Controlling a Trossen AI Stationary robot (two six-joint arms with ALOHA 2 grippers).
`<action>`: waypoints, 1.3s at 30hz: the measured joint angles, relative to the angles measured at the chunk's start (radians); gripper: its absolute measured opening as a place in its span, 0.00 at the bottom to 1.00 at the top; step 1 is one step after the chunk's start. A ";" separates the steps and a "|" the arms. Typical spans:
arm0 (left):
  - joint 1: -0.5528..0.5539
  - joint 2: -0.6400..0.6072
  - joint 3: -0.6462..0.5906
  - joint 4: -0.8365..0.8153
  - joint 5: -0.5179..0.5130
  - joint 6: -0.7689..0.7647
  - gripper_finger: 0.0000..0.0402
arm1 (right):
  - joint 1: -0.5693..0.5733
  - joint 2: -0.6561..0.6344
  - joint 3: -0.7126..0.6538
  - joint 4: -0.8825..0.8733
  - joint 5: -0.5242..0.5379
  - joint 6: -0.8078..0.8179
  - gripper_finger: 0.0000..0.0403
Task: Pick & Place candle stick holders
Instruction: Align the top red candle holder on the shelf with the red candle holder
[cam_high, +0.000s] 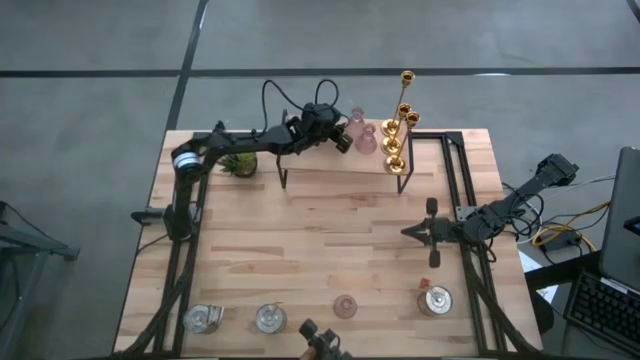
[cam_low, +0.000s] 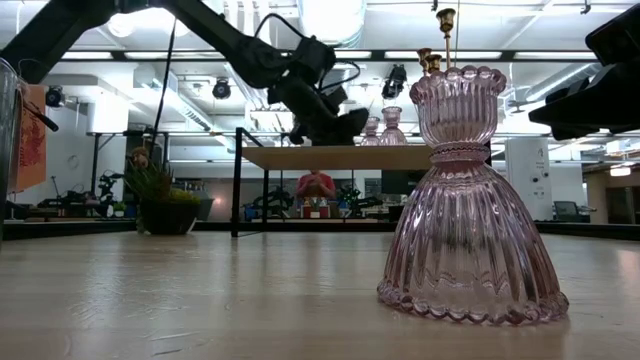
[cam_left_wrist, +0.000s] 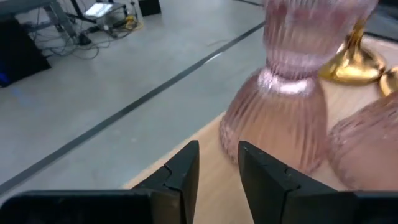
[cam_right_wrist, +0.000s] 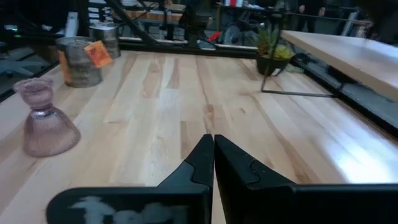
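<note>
While our left gripper hovers slightly parted just left of 2 pink holders on the far shelf, 3 gold holders stand right of them; our right gripper waits clenched, empty.

A grey concrete floor crossed by dark seams surrounds the pale wooden worktop. Beyond it lies an open workshop with white walls, bright ceiling lights, benches of equipment, and a seated person in the distance.
</note>
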 joint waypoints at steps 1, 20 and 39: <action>0.000 0.009 0.000 0.011 -0.008 -0.002 0.29 | 0.000 0.000 0.000 0.000 0.012 0.000 0.02; -0.006 0.042 0.004 0.106 0.055 -0.048 0.29 | 0.000 -0.001 0.000 -0.001 0.017 -0.011 0.02; -0.006 0.042 0.004 0.185 0.178 -0.062 0.29 | 0.000 -0.001 0.000 0.000 0.017 -0.007 0.02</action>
